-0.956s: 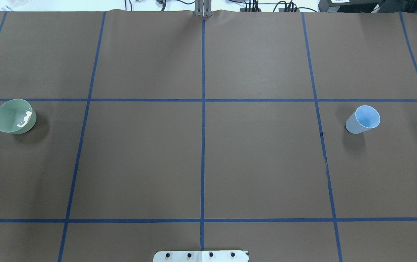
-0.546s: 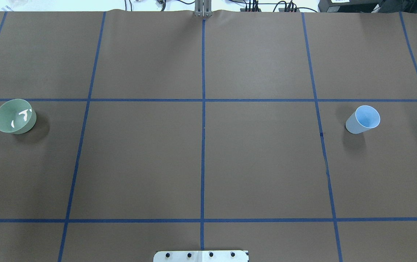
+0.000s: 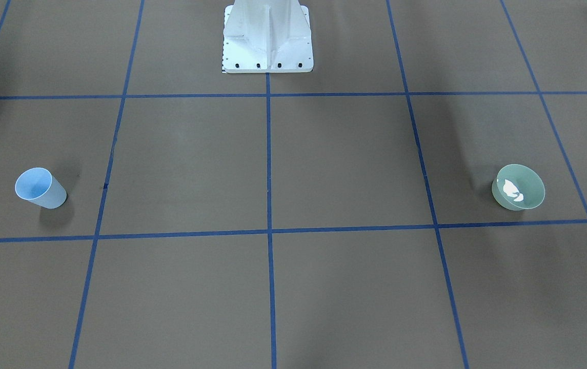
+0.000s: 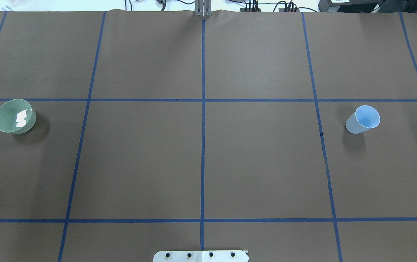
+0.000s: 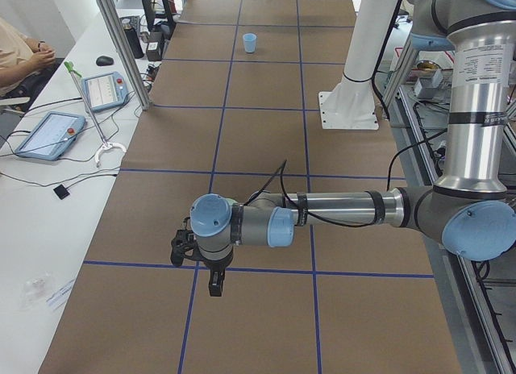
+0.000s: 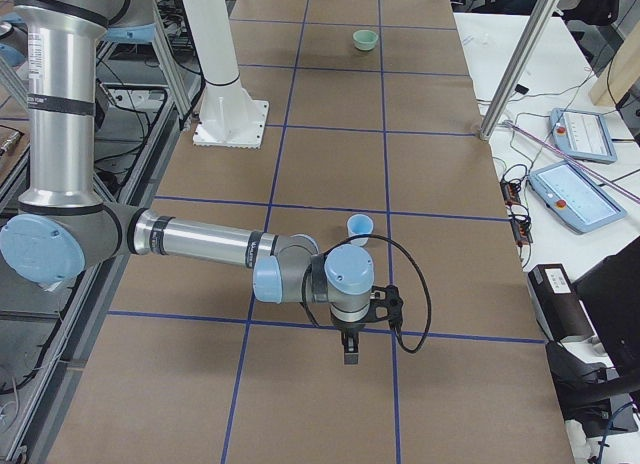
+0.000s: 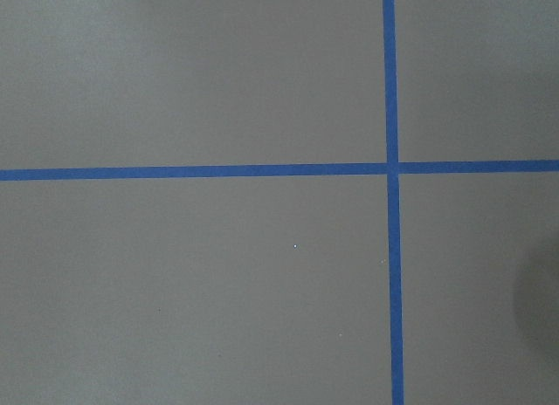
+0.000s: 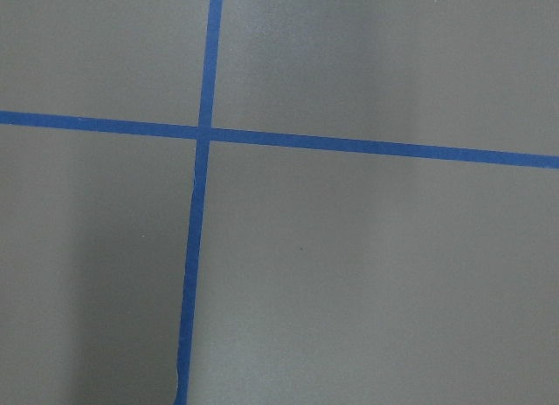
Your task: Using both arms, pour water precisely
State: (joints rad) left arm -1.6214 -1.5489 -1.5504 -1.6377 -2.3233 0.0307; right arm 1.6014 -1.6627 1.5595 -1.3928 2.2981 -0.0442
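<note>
A green bowl (image 4: 4,117) stands at the table's left side and holds a small glinting pool of water (image 4: 21,118); it also shows in the front-facing view (image 3: 531,187). A pale blue cup (image 4: 363,119) stands upright at the right side. Neither arm shows in the overhead view. In the exterior left view my left arm (image 5: 339,209) reaches low over the table, its gripper (image 5: 213,287) pointing down. In the exterior right view my right arm (image 6: 200,239) holds its gripper (image 6: 349,352) well clear of the cup (image 6: 359,227), on the side nearer the camera. I cannot tell whether either gripper is open or shut.
Brown table cover with a grid of blue tape lines (image 4: 203,127). The white pedestal base (image 3: 267,38) stands at the robot's edge. Both wrist views show only bare cover and crossing tape lines (image 7: 389,168). Tablets and cables lie on a side bench (image 5: 48,134).
The bright glint on the water in the green bowl has changed shape. The bowl and the cup have not moved.
</note>
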